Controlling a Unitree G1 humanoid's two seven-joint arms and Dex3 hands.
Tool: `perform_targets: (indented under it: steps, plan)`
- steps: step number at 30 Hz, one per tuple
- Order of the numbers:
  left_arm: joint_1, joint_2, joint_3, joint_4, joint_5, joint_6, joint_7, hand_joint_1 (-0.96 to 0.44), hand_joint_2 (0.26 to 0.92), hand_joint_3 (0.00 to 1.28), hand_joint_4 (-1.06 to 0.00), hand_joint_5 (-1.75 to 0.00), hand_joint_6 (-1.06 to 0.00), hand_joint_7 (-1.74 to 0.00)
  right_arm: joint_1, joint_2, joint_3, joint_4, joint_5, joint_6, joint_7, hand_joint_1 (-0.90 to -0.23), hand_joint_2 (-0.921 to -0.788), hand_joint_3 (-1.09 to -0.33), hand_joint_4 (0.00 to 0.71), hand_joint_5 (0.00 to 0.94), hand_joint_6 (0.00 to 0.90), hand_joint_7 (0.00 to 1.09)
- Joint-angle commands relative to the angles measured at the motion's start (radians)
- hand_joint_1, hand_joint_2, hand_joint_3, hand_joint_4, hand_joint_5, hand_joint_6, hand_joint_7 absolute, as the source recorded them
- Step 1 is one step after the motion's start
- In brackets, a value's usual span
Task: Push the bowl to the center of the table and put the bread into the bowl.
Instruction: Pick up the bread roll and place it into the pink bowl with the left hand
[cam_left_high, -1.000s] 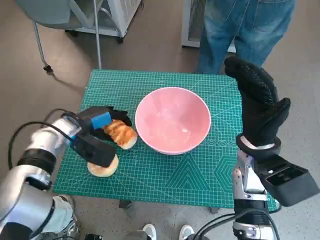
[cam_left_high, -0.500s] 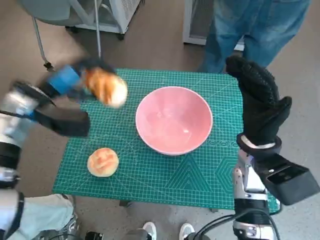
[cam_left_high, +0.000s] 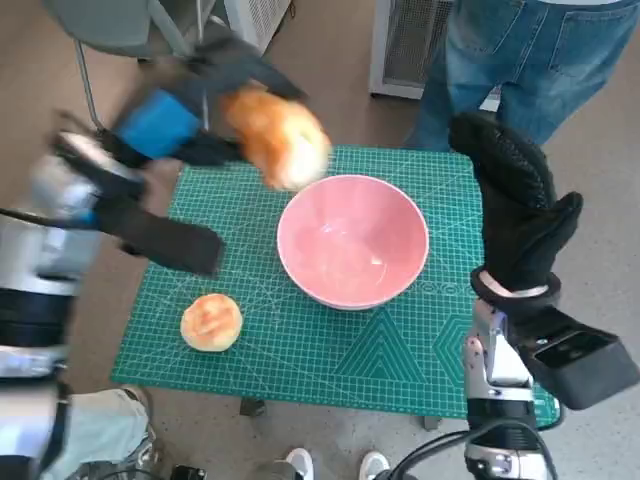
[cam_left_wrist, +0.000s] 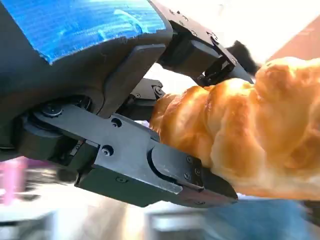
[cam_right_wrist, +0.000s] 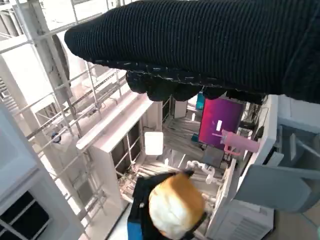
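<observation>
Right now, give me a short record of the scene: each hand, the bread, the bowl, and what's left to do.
left hand: raised above the table's far left corner, holds a croissant
croissant: in the air, beside the bowl's far left rim, not yet inside
right hand: upright at the table's right side, holds nothing
bowl: pink, empty, near the middle of the green mat
round bun: lies on the mat, near left
left to do: both breads still outside the bowl

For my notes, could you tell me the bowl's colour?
Pink, clearest in the head view: bowl.
</observation>
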Motion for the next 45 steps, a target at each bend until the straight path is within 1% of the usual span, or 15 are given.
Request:
perform_targets:
  steps: [1, 8, 18, 20, 22, 23, 24, 25, 26, 27, 29, 31, 34, 39, 45]
  plan:
    - [-0.025, -0.055, -0.078, 0.038, 0.068, -0.027, -0.035, 0.0, 0.92, 0.09, -0.63, -1.19, -0.65, -1.19, 0.008, -0.001, 0.002, 0.012, 0.006, 0.018, 0.013, -0.578, -0.921, -0.776, 0.261, 0.024, -0.001, 0.71]
    - [-0.077, -0.141, -0.177, 0.208, 0.157, -0.062, -0.017, 0.0, 0.92, 0.09, -0.61, -1.18, -0.66, -1.2, 0.02, -0.004, 0.001, -0.004, 0.009, 0.026, 0.018, -0.577, -0.921, -0.777, 0.261, 0.024, -0.001, 0.71]
    - [-0.099, -0.218, -0.241, 0.408, 0.195, -0.059, -0.008, 0.0, 0.921, 0.09, -0.63, -1.21, -0.64, -1.17, 0.043, -0.01, 0.0, -0.039, 0.012, 0.041, 0.018, -0.584, -0.921, -0.773, 0.263, 0.026, -0.001, 0.72]
    - [-0.094, -0.226, -0.244, 0.431, 0.183, -0.056, -0.028, 0.0, 0.921, 0.11, -0.58, -1.24, -0.63, -1.19, 0.048, -0.011, -0.002, -0.044, 0.013, 0.043, 0.019, -0.585, -0.921, -0.772, 0.263, 0.026, -0.001, 0.71]
    - [-0.087, -0.227, -0.247, 0.442, 0.172, -0.056, -0.051, 0.0, 0.921, 0.19, -0.45, -1.31, -0.58, -1.3, 0.049, -0.012, -0.003, -0.046, 0.013, 0.044, 0.018, -0.586, -0.921, -0.771, 0.263, 0.026, -0.001, 0.71]
    - [-0.079, -0.222, -0.247, 0.439, 0.167, -0.057, -0.071, -0.07, 0.921, 0.21, -0.41, -1.19, -0.55, -1.33, 0.049, -0.012, -0.004, -0.046, 0.013, 0.044, 0.017, -0.586, -0.921, -0.771, 0.263, 0.026, -0.001, 0.71]
    - [-0.074, -0.218, -0.248, 0.437, 0.164, -0.058, -0.083, -0.08, 0.892, 0.2, -0.31, -0.87, -0.46, -1.07, 0.048, -0.012, -0.005, -0.045, 0.013, 0.044, 0.017, -0.587, -0.921, -0.771, 0.263, 0.026, -0.001, 0.71]
    - [-0.065, -0.211, -0.245, 0.424, 0.154, -0.06, -0.106, -0.09, 0.89, 0.15, -0.29, -0.59, -0.44, -0.82, 0.048, -0.011, -0.005, -0.044, 0.014, 0.044, 0.016, -0.588, -0.921, -0.77, 0.263, 0.026, -0.001, 0.71]
    - [-0.06, -0.206, -0.242, 0.414, 0.146, -0.06, -0.122, -0.1, 0.888, 0.13, -0.26, -0.47, -0.42, -0.71, 0.048, -0.011, -0.006, -0.042, 0.014, 0.043, 0.016, -0.588, -0.921, -0.77, 0.264, 0.027, -0.001, 0.71]
    - [-0.051, -0.199, -0.235, 0.393, 0.135, -0.058, -0.148, -0.13, 0.883, 0.07, -0.2, -0.24, -0.38, -0.45, 0.047, -0.01, -0.006, -0.041, 0.014, 0.043, 0.016, -0.59, -0.921, -0.768, 0.264, 0.027, -0.001, 0.71]
    - [-0.032, -0.182, -0.224, 0.341, 0.117, -0.046, -0.198, -0.14, 0.879, 0.05, -0.17, -0.15, -0.35, -0.34, 0.046, -0.008, -0.005, -0.041, 0.011, 0.043, 0.013, -0.59, -0.921, -0.767, 0.264, 0.027, -0.001, 0.71]
    - [-0.006, -0.161, -0.208, 0.271, 0.095, -0.026, -0.257, -0.19, 0.872, 0.02, -0.09, -0.06, -0.28, -0.2, 0.047, -0.004, -0.003, -0.045, 0.006, 0.045, 0.007, -0.59, -0.921, -0.767, 0.264, 0.027, -0.001, 0.71]
    - [0.039, -0.132, -0.176, 0.163, 0.056, 0.009, -0.334, -0.22, 0.862, 0.01, -0.03, -0.02, -0.22, -0.12, 0.047, 0.001, 0.0, -0.049, -0.002, 0.046, 0.001, -0.59, -0.921, -0.767, 0.264, 0.027, -0.001, 0.71]
    - [0.158, -0.068, -0.075, -0.075, -0.059, 0.099, -0.474, -0.25, 0.849, 0.0, 0.0, 0.0, -0.19, -0.08, 0.048, 0.007, 0.004, -0.051, -0.01, 0.047, -0.004, -0.589, -0.921, -0.769, 0.264, 0.027, -0.001, 0.7]
    - [0.298, 0.022, 0.073, -0.328, -0.19, 0.199, -0.588, -0.23, 0.839, 0.0, 0.0, 0.0, -0.23, -0.09, 0.051, 0.01, 0.007, -0.051, -0.016, 0.045, -0.007, -0.584, -0.921, -0.772, 0.263, 0.027, -0.001, 0.7]
